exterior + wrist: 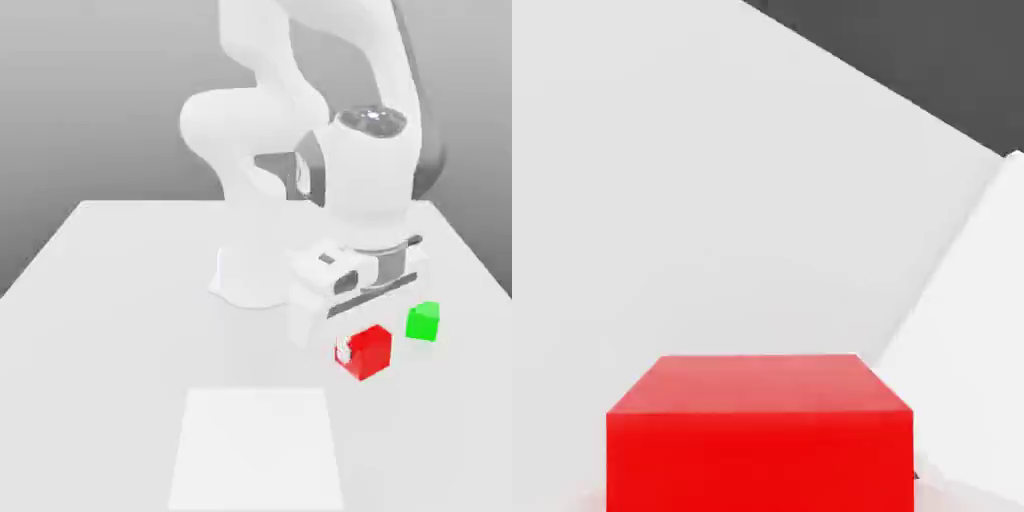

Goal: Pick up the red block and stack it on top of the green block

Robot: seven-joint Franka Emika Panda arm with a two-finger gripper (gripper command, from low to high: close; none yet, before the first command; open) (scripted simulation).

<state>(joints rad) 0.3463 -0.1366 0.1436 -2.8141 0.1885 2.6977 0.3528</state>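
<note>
The red block [368,352] sits low over the white table [120,300], toward the exterior view's right. My gripper [361,349] comes down on it from above and is shut on it. One white fingertip [343,350] presses its left face; the other finger is hidden behind the block. The hand view has the red block [760,435] very close, its top face and one side showing. The green block [423,321] rests on the table just right of the red block and a little farther back, with a small gap between them.
The arm's white base [250,275] stands on the table behind and left of the blocks. A paler square patch [258,450] lies flat on the tabletop near the front edge. The table's right edge runs close past the green block.
</note>
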